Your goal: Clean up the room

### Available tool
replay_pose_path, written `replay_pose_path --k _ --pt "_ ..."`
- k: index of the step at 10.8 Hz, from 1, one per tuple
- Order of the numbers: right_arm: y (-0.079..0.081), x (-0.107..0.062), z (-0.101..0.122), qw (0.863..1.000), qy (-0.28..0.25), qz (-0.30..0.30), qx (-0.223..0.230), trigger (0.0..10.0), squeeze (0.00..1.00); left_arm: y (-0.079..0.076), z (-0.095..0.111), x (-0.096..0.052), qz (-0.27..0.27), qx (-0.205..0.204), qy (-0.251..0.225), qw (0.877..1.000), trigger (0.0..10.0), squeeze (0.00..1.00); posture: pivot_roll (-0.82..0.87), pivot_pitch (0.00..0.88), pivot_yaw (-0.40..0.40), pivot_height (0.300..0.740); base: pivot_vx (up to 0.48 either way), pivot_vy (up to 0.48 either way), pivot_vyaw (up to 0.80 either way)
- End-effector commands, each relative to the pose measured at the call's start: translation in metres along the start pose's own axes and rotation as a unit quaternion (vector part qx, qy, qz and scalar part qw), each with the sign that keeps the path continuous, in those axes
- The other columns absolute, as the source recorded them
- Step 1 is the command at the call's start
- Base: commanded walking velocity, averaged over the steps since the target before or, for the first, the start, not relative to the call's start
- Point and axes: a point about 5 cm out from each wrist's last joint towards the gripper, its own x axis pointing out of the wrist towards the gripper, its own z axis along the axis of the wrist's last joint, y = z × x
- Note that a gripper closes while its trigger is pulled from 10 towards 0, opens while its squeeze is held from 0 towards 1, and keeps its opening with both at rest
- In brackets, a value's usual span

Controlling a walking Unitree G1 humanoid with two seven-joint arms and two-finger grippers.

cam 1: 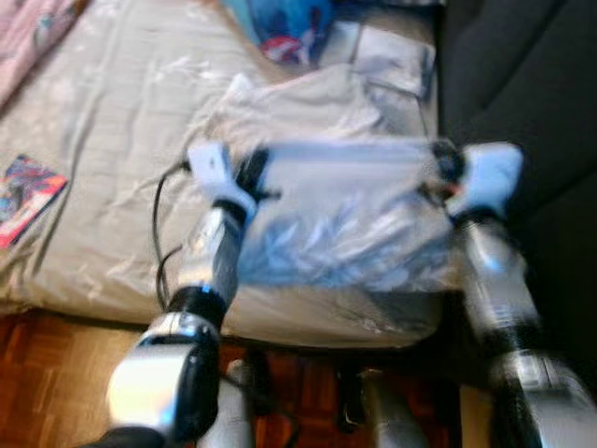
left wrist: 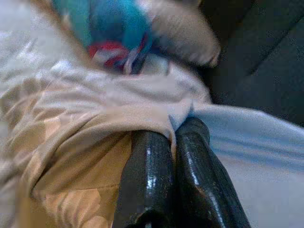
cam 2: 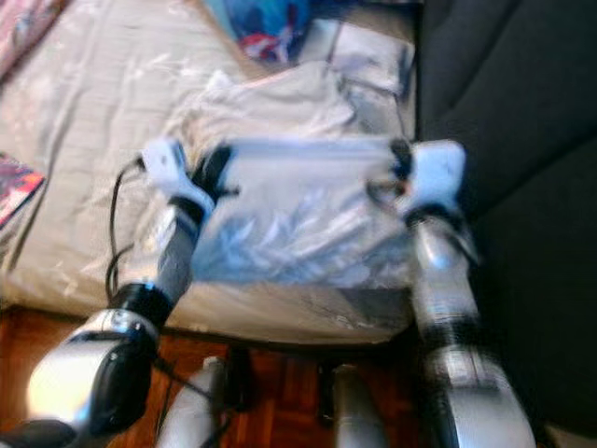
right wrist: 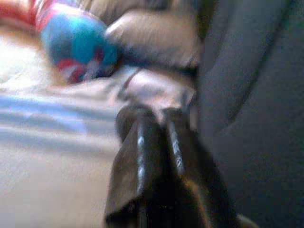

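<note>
1. Left gripper (left wrist: 173, 130): both black fingers (left wrist: 147, 180) are pressed together, pinching a fold of the pale sheet (cam 1: 345, 219) at their tips. In the left eye view this gripper (cam 1: 254, 173) sits at the sheet's left top corner.
2. Right gripper (right wrist: 154, 116): the fingers (right wrist: 137, 161) lie side by side with cloth bunched at their tips; the picture is blurred, so a firm grip cannot be confirmed there. In the left eye view this gripper (cam 1: 446, 166) sits at the sheet's right top corner, and the sheet edge runs taut between the two grippers.
3. Sheet: it hangs from that taut edge as a crumpled, pale, glossy panel in front of the robot, above the near edge of the bed (cam 1: 112, 140).
4. Bed: covered in beige cloth, it extends behind and to the left of the sheet. A beige heap of the same cloth (cam 1: 308, 103) lies just behind the sheet.
5. Blue-and-red item (cam 1: 289, 28): it lies on the bed, beyond the sheet, near the far end.
6. Colourful book (cam 1: 28, 196): it lies flat on the bed, well to the left of the sheet.
7. Dark sofa (cam 1: 522, 84): it stands just right of the sheet, beside the right arm.
8. Wood floor (cam 1: 47, 373): it shows below the sheet, at the bed's near edge.
</note>
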Motion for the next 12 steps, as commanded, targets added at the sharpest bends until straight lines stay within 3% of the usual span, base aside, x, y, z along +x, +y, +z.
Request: replay_pose_path --k 1,2,3,4,5,6,7,8,9,10,12 --pt "-0.048 -0.03 0.017 0.991 -0.048 -0.125 -0.013 0.0 0.0 0.015 0.028 -0.005 0.003 -0.004 -0.072 0.997 10.0 0.0 -0.01 0.364 -0.009 0.691 0.0 0.0 0.0" --pt "-0.045 -0.055 0.012 0.99 -0.039 -0.136 -0.017 0.0 0.0 0.006 0.024 -0.008 -0.044 -0.008 -0.056 0.997 10.0 0.0 -0.01 0.368 -0.007 0.691 0.0 0.0 0.0" --pt "-0.028 -0.095 -0.022 0.991 0.05 -0.124 -0.002 0.0 0.0 0.002 0.004 -0.023 -0.101 -0.004 0.013 0.995 10.0 0.0 -0.01 0.37 -0.003 0.691 0.0 0.0 0.0" --pt "-0.011 -0.126 -0.058 0.983 0.148 -0.102 0.032 0.0 0.0 0.009 -0.017 -0.04 -0.111 0.02 0.072 0.991 10.0 0.0 -0.01 0.37 0.003 0.691 0.0 0.0 0.0" --pt "0.001 -0.149 -0.086 0.967 0.236 -0.083 0.044 0.0 0.0 0.026 -0.033 -0.057 -0.075 0.028 0.119 0.99 10.0 0.0 0.0 0.37 0.006 0.691 0.0 0.0 0.0" --pt "0.01 -0.166 -0.108 0.942 0.323 -0.073 0.048 0.0 0.0 0.041 -0.045 -0.073 -0.042 0.047 0.16 0.985 10.0 0.0 0.0 0.37 0.006 0.691 0.0 0.0 0.0" --pt "0.013 -0.18 -0.122 0.921 0.381 -0.073 0.046 0.0 0.0 0.051 -0.052 -0.086 -0.021 0.064 0.192 0.979 10.0 0.0 0.01 0.366 0.005 0.691 0.0 0.0 0.0" --pt "0.017 -0.182 -0.127 0.914 0.392 -0.075 0.074 0.0 0.0 0.06 -0.058 -0.095 0.006 0.081 0.221 0.972 10.0 0.0 0.01 0.366 0.005 0.691 0.0 0.0 0.0" --pt "0.023 -0.176 -0.13 0.914 0.393 -0.046 0.089 7.3 0.0 0.07 -0.063 -0.102 0.034 0.104 0.241 0.964 10.0 0.0 0.02 0.366 0.004 0.691 0.0 0.0 0.0" --pt "0.028 -0.17 -0.13 0.915 0.391 -0.017 0.093 10.0 0.0 0.076 -0.065 -0.105 0.067 0.116 0.253 0.958 10.0 0.0 0.01 0.366 0.0 0.691 0.0 0.0 0.0" --pt "0.036 -0.157 -0.133 0.91 0.402 0.038 0.096 10.0 0.0 0.087 -0.073 -0.116 0.148 0.145 0.283 0.936 10.0 0.0 0.02 0.366 -0.008 0.691 0.0 0.0 0.0"
